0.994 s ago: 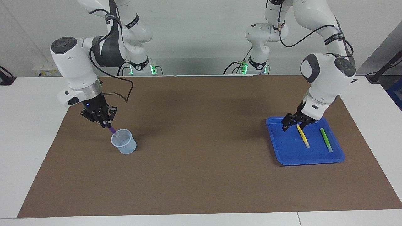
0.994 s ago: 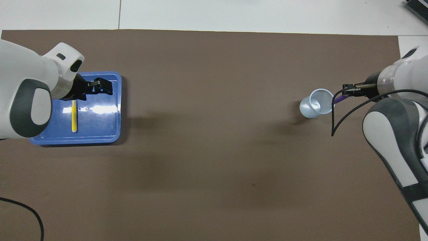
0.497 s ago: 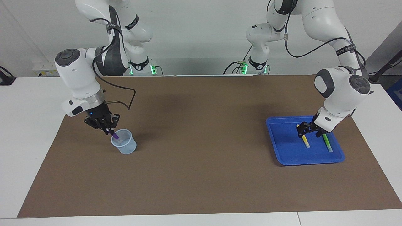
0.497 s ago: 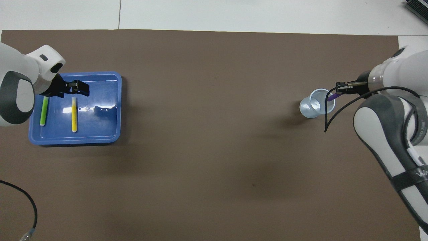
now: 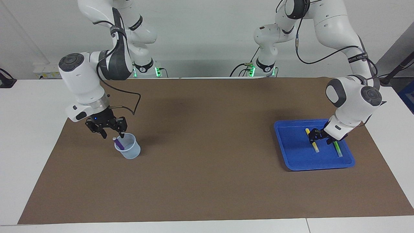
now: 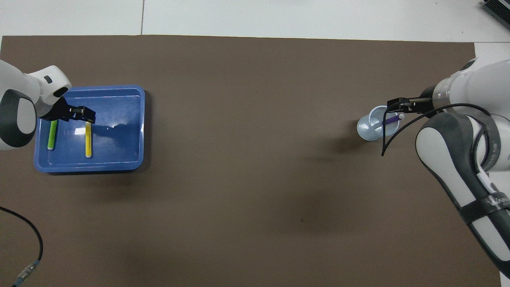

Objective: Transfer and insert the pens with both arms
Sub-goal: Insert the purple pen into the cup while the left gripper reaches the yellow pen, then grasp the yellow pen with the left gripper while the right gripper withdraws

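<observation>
One purple pen [image 5: 119,143] leans in the cup [image 5: 128,150], under the right gripper [image 5: 112,132], jaws apart. The left gripper [image 5: 315,138] straddles the yellow pen [image 5: 312,141], at nine o'clock of the green pen [image 5: 337,149] in the facing view; grip unclear.

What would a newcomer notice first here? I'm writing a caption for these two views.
The blue tray at the left arm's end of the table, with a yellow pen and a green pen lying in it and the left pincer down over the yellow one. At the right arm's end, a purple pen leans in a clear cup under the open right pincer.
</observation>
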Robot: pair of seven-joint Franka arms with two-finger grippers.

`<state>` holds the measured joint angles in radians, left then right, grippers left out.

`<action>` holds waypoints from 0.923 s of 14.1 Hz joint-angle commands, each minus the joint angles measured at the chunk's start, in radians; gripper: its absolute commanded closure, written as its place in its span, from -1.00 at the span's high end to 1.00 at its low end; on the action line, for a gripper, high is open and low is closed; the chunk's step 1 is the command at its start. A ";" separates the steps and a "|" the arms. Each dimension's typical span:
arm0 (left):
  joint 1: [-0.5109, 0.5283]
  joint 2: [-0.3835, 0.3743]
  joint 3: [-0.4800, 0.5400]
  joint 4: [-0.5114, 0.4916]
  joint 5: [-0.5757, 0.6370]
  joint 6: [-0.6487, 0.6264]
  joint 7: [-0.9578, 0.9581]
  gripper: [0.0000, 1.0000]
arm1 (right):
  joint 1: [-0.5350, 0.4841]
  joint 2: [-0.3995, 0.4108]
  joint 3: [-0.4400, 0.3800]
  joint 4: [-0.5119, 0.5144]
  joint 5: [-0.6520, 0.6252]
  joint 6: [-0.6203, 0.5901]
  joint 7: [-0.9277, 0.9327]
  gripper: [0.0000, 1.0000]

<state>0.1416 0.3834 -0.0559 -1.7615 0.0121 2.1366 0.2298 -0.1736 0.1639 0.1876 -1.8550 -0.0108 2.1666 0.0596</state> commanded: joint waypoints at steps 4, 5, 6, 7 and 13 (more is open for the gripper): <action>0.024 -0.018 -0.005 -0.101 0.020 0.086 0.029 0.42 | 0.020 -0.050 0.038 0.062 0.082 -0.191 0.135 1.00; 0.024 -0.021 -0.005 -0.117 0.020 0.098 0.029 0.40 | 0.020 -0.067 0.039 0.062 0.138 -0.211 0.144 1.00; 0.024 -0.029 -0.005 -0.139 0.020 0.114 0.029 0.31 | 0.022 -0.072 0.041 0.062 0.182 -0.231 0.147 1.00; 0.024 -0.031 -0.005 -0.147 0.020 0.123 0.029 0.23 | 0.034 -0.078 0.049 0.062 0.216 -0.241 0.149 1.00; 0.038 -0.037 -0.005 -0.167 0.020 0.129 0.059 -0.13 | 0.146 -0.083 0.062 0.059 0.353 -0.209 0.288 1.00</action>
<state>0.1582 0.3785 -0.0552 -1.8850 0.0131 2.2428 0.2674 -0.0628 0.0868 0.2432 -1.7946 0.3002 1.9385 0.2879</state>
